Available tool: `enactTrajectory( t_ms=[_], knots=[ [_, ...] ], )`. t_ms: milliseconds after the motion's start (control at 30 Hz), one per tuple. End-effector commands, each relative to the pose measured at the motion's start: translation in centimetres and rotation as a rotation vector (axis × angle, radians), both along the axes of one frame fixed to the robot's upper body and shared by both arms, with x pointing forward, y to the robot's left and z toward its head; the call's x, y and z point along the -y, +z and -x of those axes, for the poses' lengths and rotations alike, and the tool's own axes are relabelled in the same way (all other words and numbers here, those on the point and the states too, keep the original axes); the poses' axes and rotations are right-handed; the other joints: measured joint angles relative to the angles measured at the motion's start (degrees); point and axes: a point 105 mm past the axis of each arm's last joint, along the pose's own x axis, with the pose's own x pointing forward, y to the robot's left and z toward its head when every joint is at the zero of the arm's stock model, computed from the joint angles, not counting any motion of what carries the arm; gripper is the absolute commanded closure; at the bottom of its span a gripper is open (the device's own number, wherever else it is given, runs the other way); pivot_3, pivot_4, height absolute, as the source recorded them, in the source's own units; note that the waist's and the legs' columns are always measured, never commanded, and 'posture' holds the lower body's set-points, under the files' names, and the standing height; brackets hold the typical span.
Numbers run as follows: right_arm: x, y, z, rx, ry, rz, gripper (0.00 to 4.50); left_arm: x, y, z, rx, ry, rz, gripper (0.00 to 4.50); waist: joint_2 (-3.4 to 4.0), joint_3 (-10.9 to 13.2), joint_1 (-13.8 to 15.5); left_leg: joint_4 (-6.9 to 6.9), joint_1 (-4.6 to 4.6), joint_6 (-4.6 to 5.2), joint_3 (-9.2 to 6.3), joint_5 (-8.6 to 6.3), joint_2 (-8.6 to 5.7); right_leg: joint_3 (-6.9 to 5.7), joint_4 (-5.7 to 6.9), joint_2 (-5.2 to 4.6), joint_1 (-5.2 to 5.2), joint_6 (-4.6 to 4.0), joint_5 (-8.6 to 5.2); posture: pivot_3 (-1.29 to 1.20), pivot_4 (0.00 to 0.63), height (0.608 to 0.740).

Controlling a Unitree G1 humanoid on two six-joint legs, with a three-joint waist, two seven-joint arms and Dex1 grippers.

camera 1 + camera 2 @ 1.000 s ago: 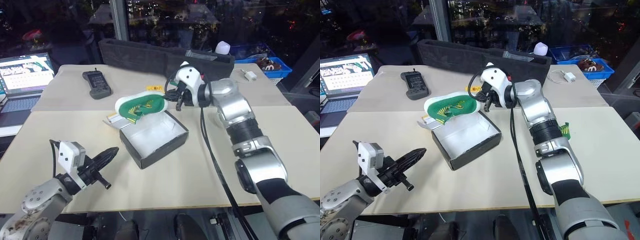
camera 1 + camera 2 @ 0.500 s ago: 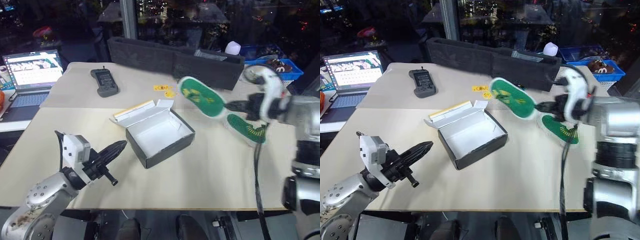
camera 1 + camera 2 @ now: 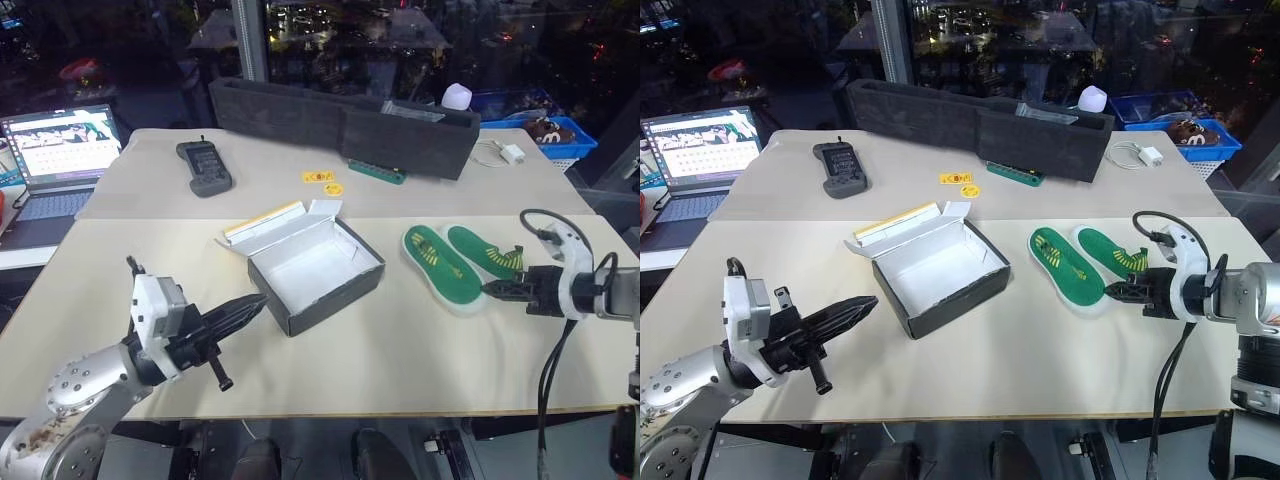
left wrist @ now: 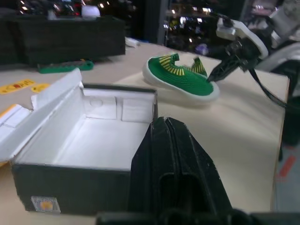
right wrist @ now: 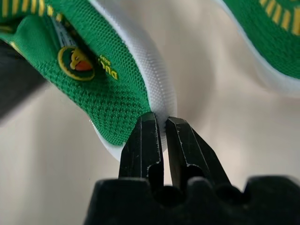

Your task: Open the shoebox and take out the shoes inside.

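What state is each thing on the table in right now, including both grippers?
shoebox: open, empty.
shoes: out, flat on the table, side by side.
right gripper: shut on the nearer shoe's toe edge.
left gripper: shut, empty.
laptop: open, screen lit.

right hand [image 5: 162, 123] fingers pinching white rim of green shoes [image 5: 101, 82], tabletop [image 5: 51, 154] beneath

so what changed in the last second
The right gripper carried the second shoe from above the shoebox out to the right, setting it on the table beside the first shoe, its edge still pinched. Left gripper moved slightly up and toward the shoebox, shoebox unchanged.
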Motion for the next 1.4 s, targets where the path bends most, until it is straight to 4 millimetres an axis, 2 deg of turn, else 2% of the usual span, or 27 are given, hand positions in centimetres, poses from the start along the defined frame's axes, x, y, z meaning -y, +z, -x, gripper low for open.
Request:
enactTrajectory(
  t_ms=[33,267,333,400,433,533,700,800,933,1033,1067,1133,1267,1367,1400],
  knots=[
    [1.4,1.5,-0.2,0.053,-0.001,0.051,4.49,0.4,0.4,0.8,0.051,-0.037,-0.014,4.50,0.00,0.0,0.0,0.00,-0.01,0.00,0.03,0.00,-0.02,0.03,-0.01,-0.02,0.00,0.01,0.00,0.00,0.150,0.715],
    [3.3,1.0,-1.0,0.022,-0.036,0.149,4.49,0.6,-0.2,1.6,0.054,-0.048,-0.019,4.50,0.00,0.0,-0.4,-0.01,0.01,0.00,0.02,0.00,-0.01,0.04,-0.01,-0.01,-0.01,0.02,-0.02,0.00,0.150,0.715],
    [3.6,1.2,-1.3,0.033,-0.052,0.165,3.65,0.5,-0.2,1.7,0.055,-0.045,-0.020,4.50,0.00,0.0,-0.5,0.00,0.05,0.00,0.02,0.00,-0.01,0.04,0.01,-0.01,0.02,0.02,-0.02,0.00,0.150,0.715],
    [3.7,1.6,-1.8,0.055,-0.063,0.175,3.20,0.4,-0.3,1.6,0.056,-0.042,-0.022,4.50,-0.01,0.0,-0.5,0.00,0.04,0.00,0.03,0.00,-0.02,0.06,0.01,-0.01,0.02,0.02,-0.01,0.00,0.150,0.715],
    [3.8,1.7,-1.9,0.064,-0.062,0.195,2.70,0.4,-0.3,1.6,0.056,-0.041,-0.023,4.50,-0.01,0.0,-0.5,0.00,0.04,0.00,0.03,0.00,-0.02,0.07,0.01,-0.01,0.02,0.02,-0.02,0.00,0.150,0.715],
    [3.7,2.2,-2.3,0.093,-0.030,0.245,1.73,0.3,-0.4,1.6,0.056,-0.038,-0.026,4.50,-0.01,0.0,-0.6,0.00,0.03,0.00,0.03,0.00,-0.01,0.07,0.00,0.00,0.01,0.03,-0.01,0.00,0.150,0.715],
    [3.8,3.4,-2.4,0.141,0.019,0.308,1.73,0.2,-0.4,1.3,0.057,-0.032,-0.028,4.50,0.00,0.0,-0.6,-0.01,0.01,0.00,0.03,0.00,-0.01,0.07,0.00,0.00,0.00,0.04,-0.02,0.00,0.150,0.715],
    [3.5,6.3,-2.3,0.242,0.095,0.376,1.73,-0.5,-0.4,0.6,0.055,0.014,-0.025,4.50,0.03,0.0,-0.5,-0.01,0.01,0.00,0.03,0.00,-0.01,0.07,0.00,-0.01,-0.01,0.04,-0.02,0.00,0.150,0.715],
    [0.1,11.5,-0.7,0.455,0.282,0.313,1.73,-2.9,-0.2,-1.7,0.038,0.190,0.023,4.50,0.16,0.1,-0.6,-0.01,0.06,0.00,0.03,0.00,-0.01,0.07,0.04,0.00,-0.01,0.04,-0.02,0.00,0.150,0.715],
    [-3.1,13.4,1.8,0.585,0.441,0.230,1.73,-3.8,-0.2,-2.5,0.032,0.287,0.053,4.50,0.15,0.1,-0.7,-0.03,0.06,0.00,0.00,-0.01,0.05,0.05,0.05,0.07,-0.01,0.10,0.01,0.00,0.150,0.715],
    [-3.9,13.3,2.9,0.615,0.483,0.209,1.73,-4.0,-0.2,-2.8,0.035,0.324,0.064,4.50,0.12,0.1,-0.5,-0.05,0.05,0.01,-0.01,-0.01,0.05,0.04,0.03,0.06,0.00,0.42,0.18,0.00,0.150,0.715],
    [-4.5,12.8,3.6,0.684,0.478,0.233,1.73,-4.7,-0.2,-3.5,0.022,0.408,0.106,4.50,-0.07,0.0,0.0,-0.05,0.02,0.05,-0.06,-0.04,0.04,-0.02,-0.01,0.05,0.06,0.51,0.14,0.00,0.150,0.715],
    [-4.5,10.9,2.8,0.762,0.307,0.313,1.73,-6.5,-0.2,-5.0,0.017,0.570,0.139,4.50,-0.17,-0.1,0.8,0.09,0.00,0.05,-0.05,-0.05,0.00,-0.04,-0.03,0.01,0.12,0.61,0.21,0.00,0.150,0.715],
    [-4.4,8.3,2.0,0.800,0.173,0.453,1.73,-7.7,-0.1,-5.9,0.031,0.689,0.188,4.50,-0.18,-0.1,1.2,0.15,0.01,-0.03,-0.05,0.00,-0.02,-0.01,-0.01,0.00,0.13,0.57,0.29,0.00,0.150,0.715],
    [-2.9,7.3,1.7,0.842,0.026,0.571,1.73,-8.4,-0.5,-6.4,0.029,0.792,0.220,4.50,-0.18,-0.1,1.2,0.14,0.03,-0.04,-0.05,0.01,-0.02,-0.01,-0.02,0.00,0.16,0.56,0.29,0.00,0.150,0.715]
  ],
)
